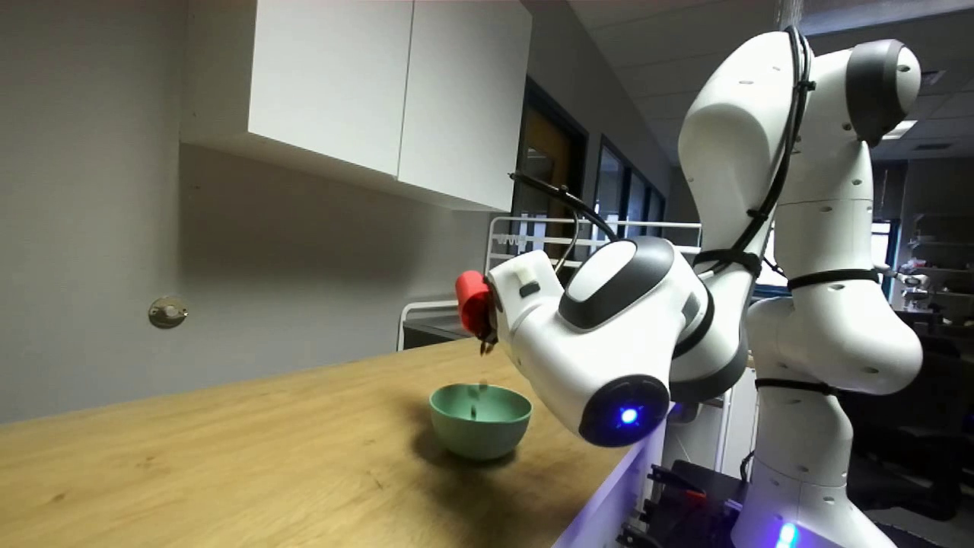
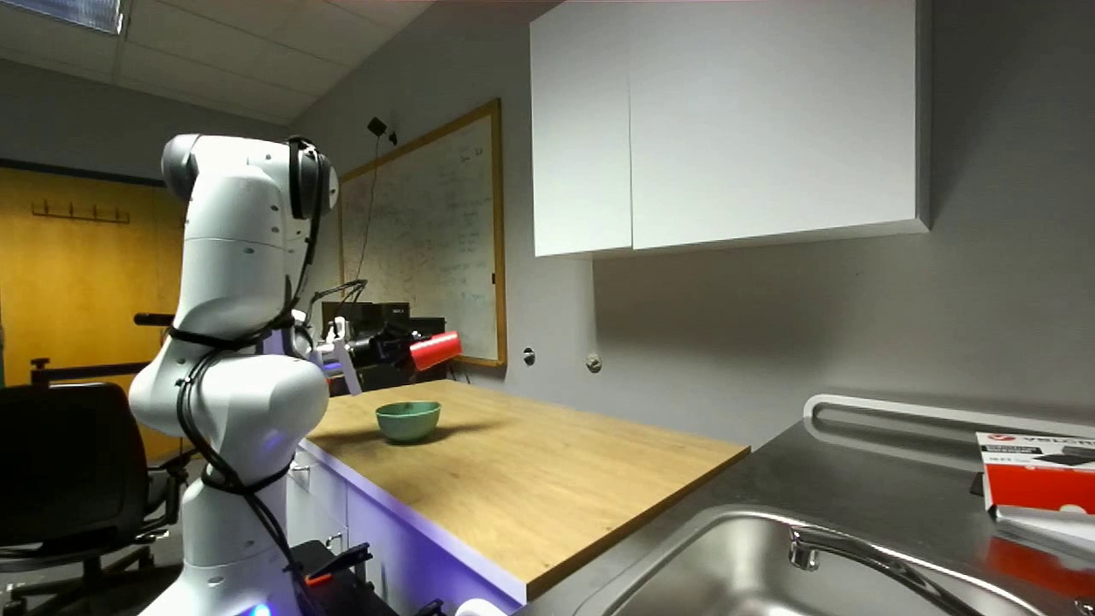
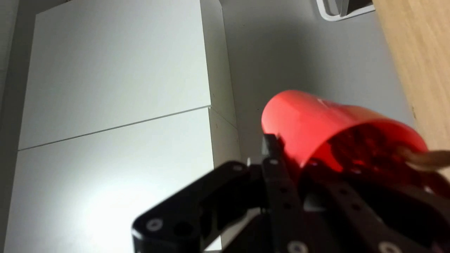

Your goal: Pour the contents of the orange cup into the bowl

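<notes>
The tilted cup (image 3: 316,121), glossy orange-red, spills brown pieces (image 3: 430,160).

The small orange-red cup (image 1: 473,304) tilts, mouth slanting downward, above the upright green bowl (image 1: 481,438). Blurred brown pieces (image 3: 430,160) spill out between the two.

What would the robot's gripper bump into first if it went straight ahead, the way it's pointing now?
Probably the grey wall, which shows behind the orange cup in its jaws. The cupboard looks higher up, but depth is hard to judge.
</notes>
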`<state>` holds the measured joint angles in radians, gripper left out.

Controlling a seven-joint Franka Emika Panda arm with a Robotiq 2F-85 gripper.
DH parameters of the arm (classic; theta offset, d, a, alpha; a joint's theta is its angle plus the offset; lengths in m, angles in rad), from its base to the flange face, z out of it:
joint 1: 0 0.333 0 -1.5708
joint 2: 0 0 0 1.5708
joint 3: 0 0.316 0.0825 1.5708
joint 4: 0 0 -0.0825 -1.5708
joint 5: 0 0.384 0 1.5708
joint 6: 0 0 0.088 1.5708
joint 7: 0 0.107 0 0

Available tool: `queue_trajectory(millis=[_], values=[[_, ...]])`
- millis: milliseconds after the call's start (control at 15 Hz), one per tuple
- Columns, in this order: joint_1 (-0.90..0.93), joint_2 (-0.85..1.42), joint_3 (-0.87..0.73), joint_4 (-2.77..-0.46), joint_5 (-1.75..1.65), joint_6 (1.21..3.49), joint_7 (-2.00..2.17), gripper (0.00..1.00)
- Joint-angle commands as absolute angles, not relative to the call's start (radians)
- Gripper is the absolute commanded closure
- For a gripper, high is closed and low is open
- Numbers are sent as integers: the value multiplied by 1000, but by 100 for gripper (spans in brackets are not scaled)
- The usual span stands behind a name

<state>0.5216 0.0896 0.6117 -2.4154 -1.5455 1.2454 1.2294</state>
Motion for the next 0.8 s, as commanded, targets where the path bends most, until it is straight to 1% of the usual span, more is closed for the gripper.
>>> queue_trajectory(millis=[0,733], values=[[531,114,611,-2400,-1581,1191,1248,98],[542,157,612,-2403,-1695,1059,1304,98]])
